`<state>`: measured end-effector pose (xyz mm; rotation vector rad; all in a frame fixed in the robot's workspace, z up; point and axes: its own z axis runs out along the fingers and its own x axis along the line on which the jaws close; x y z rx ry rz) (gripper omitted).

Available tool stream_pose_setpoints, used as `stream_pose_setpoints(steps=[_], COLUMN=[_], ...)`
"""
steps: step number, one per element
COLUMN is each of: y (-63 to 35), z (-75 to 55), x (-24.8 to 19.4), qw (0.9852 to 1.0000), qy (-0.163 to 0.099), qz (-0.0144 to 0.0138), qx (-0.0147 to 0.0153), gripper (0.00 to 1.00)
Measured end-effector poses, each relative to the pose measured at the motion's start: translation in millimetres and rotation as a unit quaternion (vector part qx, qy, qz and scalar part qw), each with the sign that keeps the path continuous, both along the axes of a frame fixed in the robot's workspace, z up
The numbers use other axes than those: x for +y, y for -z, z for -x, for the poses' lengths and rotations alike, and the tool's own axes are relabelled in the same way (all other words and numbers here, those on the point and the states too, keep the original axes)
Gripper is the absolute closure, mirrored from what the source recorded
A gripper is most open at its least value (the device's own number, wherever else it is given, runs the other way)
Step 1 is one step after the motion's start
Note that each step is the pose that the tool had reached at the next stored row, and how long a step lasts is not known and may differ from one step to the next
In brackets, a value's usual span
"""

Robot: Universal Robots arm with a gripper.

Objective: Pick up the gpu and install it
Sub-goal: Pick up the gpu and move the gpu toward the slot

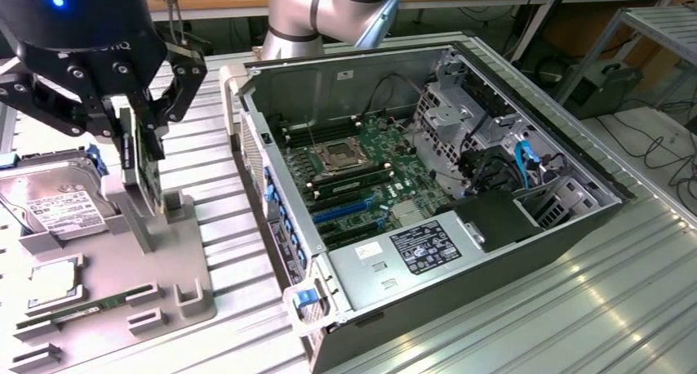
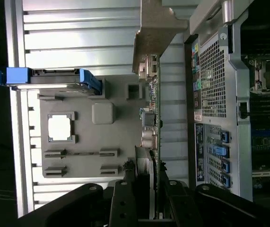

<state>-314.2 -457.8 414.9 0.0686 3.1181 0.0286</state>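
The gpu [image 1: 144, 158] stands on edge, thin and dark, over the grey holder post [image 1: 153, 223] at the exterior view's left. My gripper [image 1: 139, 133] comes down from above and is shut on its upper edge, one finger on each face. In the wrist view the gpu [image 2: 152, 118] shows edge-on, with its green board, small components and the silver end bracket [image 2: 156, 28] at the far end, and my gripper [image 2: 144, 177] clamps the near end. Whether the card's lower edge still touches the holder, I cannot tell.
The open computer case [image 1: 273, 88] lies at the exterior view's right of the fixture, its motherboard with blue slots [image 1: 346, 213] exposed. The grey fixture tray [image 1: 163, 268] carries a hard drive [image 1: 55, 202], a processor chip [image 1: 49, 280] and a memory stick [image 1: 93, 309]. Ribbed metal table all round.
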Motion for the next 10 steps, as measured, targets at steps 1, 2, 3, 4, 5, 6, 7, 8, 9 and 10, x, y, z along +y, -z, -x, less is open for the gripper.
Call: stream_pose_setpoints(steps=[1, 2, 3, 4, 5, 6, 7, 8, 9, 10], y=[-5.8, -8.1, -10.4, -12.7, -15.0, -17.6, -20.0, -23.6, -26.4, -29.2], z=[-0.1, 0.0, 0.0, -0.1, -0.1, -0.1, -0.1, -0.1, -0.1, -0.2], x=[0.0, 0.0, 0.0, 0.0, 0.0, 0.0, 0.0, 0.0, 0.0, 0.0], qw=[1.0, 1.0, 1.0, 1.0, 1.0, 1.0, 1.0, 1.0, 1.0, 1.0], qy=[0.0, 0.0, 0.0, 0.0, 0.0, 0.0, 0.0, 0.0, 0.0, 0.0], qz=[0.0038, 0.0048, 0.0057, 0.0064, 0.007, 0.0077, 0.0081, 0.0085, 0.0086, 0.0088], qx=[0.0001, 0.0001, 0.0, 0.0001, 0.0001, 0.0, 0.0, 0.0001, 0.0, 0.0], gripper=[0.72, 0.72, 0.72, 0.72, 0.72, 0.72, 0.72, 0.72, 0.72, 0.72])
